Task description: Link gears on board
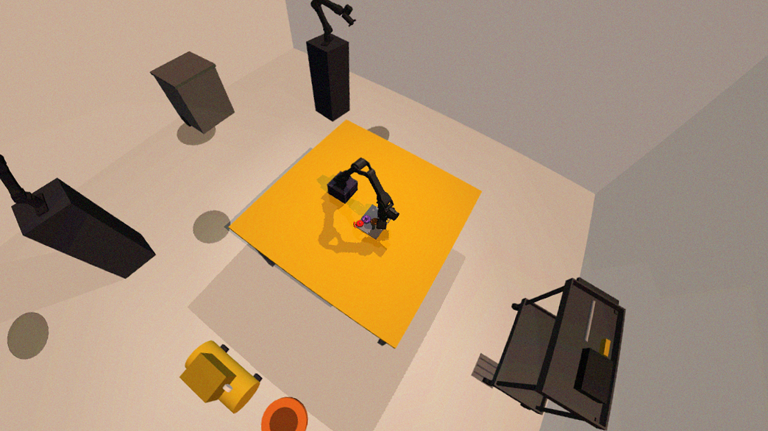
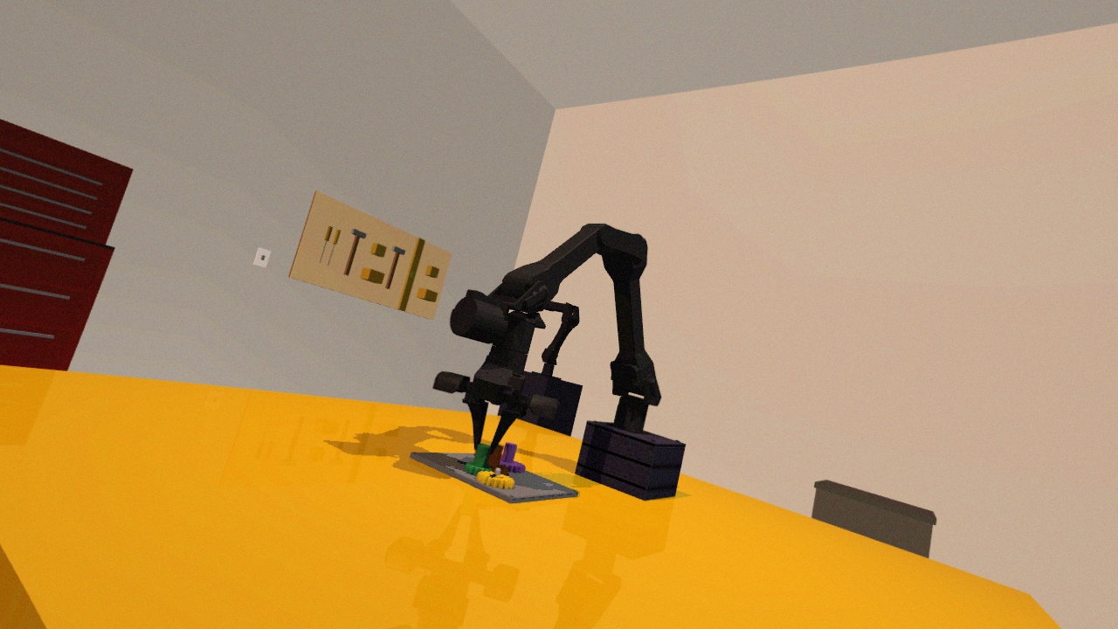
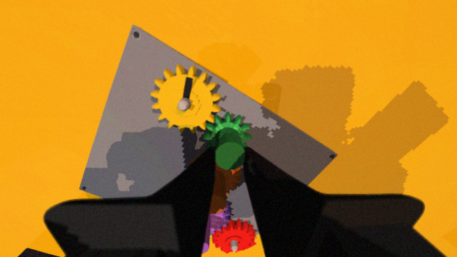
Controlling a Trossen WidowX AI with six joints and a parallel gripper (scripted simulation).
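Observation:
My gripper [image 2: 485, 453] [image 3: 228, 152] is shut on the upright handle of the green gear [image 2: 482, 453] [image 3: 228, 130]. The green gear is low over the grey board [image 2: 539, 487] [image 3: 118, 71]; its teeth are right beside the yellow gear [image 2: 490, 479] [image 3: 169, 96] with the black stripe. I cannot tell if it sits flat. An orange gear [image 2: 494, 455] [image 3: 221, 189], darkened by shadow, stands behind it, partly hidden by my fingers. A purple gear [image 1: 366, 219] [image 2: 509, 452] [image 3: 222, 218] stands next to the red gear [image 1: 359, 223] [image 3: 233, 233], which is on a peg.
The board lies on the orange-yellow table [image 1: 325, 279] [image 2: 234, 485]. The arm's dark base box [image 1: 342, 188] [image 2: 629, 461] stands beside the board. The orange and purple handles rise close to my fingers. My fingers hide part of the board in the wrist view.

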